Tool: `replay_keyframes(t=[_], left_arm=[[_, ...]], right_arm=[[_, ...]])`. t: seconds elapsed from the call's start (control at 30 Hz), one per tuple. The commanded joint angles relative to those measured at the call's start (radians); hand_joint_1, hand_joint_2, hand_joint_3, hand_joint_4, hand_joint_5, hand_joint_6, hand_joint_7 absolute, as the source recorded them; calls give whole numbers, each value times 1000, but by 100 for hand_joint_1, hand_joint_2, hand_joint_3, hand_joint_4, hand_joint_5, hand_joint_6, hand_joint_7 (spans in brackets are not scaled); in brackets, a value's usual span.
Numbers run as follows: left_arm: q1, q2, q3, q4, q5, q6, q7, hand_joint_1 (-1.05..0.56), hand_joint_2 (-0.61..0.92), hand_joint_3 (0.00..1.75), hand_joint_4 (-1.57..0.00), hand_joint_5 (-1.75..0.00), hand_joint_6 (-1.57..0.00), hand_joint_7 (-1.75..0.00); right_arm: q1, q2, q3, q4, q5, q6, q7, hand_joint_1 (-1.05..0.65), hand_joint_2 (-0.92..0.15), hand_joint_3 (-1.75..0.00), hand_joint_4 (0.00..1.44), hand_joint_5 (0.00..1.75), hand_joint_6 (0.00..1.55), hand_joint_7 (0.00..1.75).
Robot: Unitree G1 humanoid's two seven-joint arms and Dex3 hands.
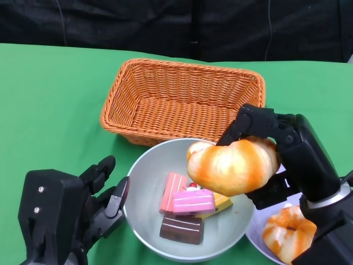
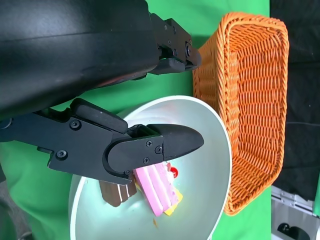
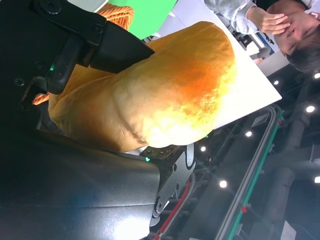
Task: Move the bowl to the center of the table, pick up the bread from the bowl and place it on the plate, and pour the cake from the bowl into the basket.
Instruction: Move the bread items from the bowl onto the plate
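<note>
Right hand (image 1: 276, 160) grips the bread (image 1: 231, 165) above the bowl (image 1: 144, 171); left hand (image 1: 71, 212) spread, empty.

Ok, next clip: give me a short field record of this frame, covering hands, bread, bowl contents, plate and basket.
right hand: holds a bread lifted above the bowl's right rim
left hand: holds nothing, fingers beside the bowl's left rim
bowl: holds cake slices
plate: lower right, mostly hidden, a second bread on it
basket: behind the bowl, nothing seen inside
</note>
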Motion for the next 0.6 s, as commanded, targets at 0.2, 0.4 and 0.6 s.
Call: replay_keyframes(t=[0.2, 0.4, 0.6], left_arm=[[-4, 14, 8, 9, 6, -17, -8, -64, 92, 60, -6, -37, -22, 0], [-4, 14, 8, 9, 5, -17, -8, -64, 92, 61, -6, -37, -22, 0], [-4, 15, 14, 19, 0, -22, -12, -64, 92, 61, -6, -37, -22, 0]], right_arm=[[40, -17, -76, -48, 126, -7, 84, -6, -11, -175, 101, 175, 88, 157], [44, -2, -93, -51, 135, -8, 116, -4, -11, -175, 101, 175, 88, 157], [38, 7, -116, -38, 133, -17, 116, -5, -12, -175, 101, 175, 87, 157]])
